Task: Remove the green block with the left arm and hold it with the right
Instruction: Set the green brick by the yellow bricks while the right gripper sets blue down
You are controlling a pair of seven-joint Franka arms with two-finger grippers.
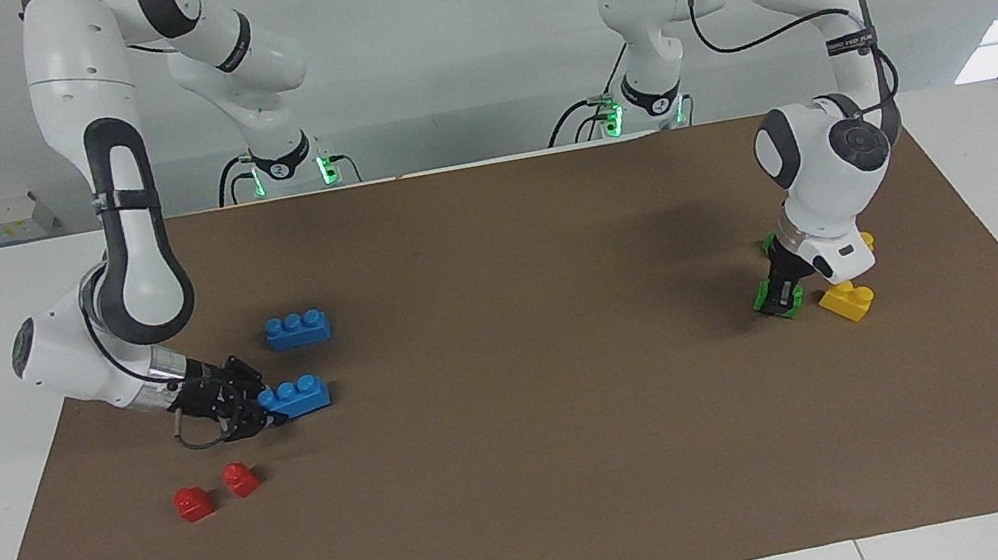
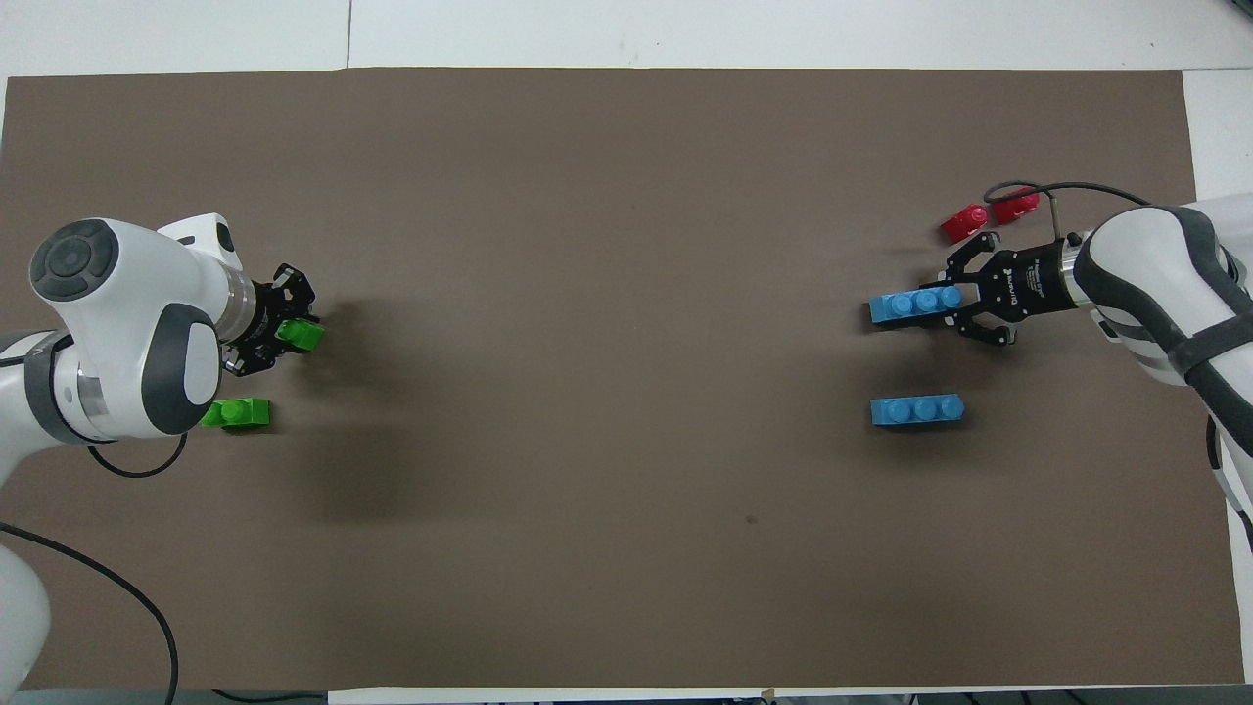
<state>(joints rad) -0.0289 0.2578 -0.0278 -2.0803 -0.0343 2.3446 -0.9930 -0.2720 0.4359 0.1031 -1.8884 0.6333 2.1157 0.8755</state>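
Note:
A green block [image 1: 796, 300] lies on the brown mat [image 1: 532, 477] at the left arm's end. My left gripper [image 1: 779, 298] points down and is opening around it; in the overhead view the gripper [image 2: 292, 335] has this block [image 2: 303, 335] at its fingertips. A second green block [image 1: 769, 245] lies just nearer to the robots and also shows in the overhead view [image 2: 238, 414]. My right gripper [image 1: 269, 407] is low at the right arm's end, shut on the end of a blue three-stud brick [image 1: 300, 396]. The overhead view shows this gripper [image 2: 954, 302] and brick [image 2: 910, 305] too.
A second blue brick [image 1: 297, 329] lies nearer to the robots than the held one. Two red bricks [image 1: 194, 502] [image 1: 240, 478] lie farther from the robots, beside the right gripper. Two yellow bricks [image 1: 847, 301] [image 1: 866, 239] lie beside the left gripper, hidden in the overhead view.

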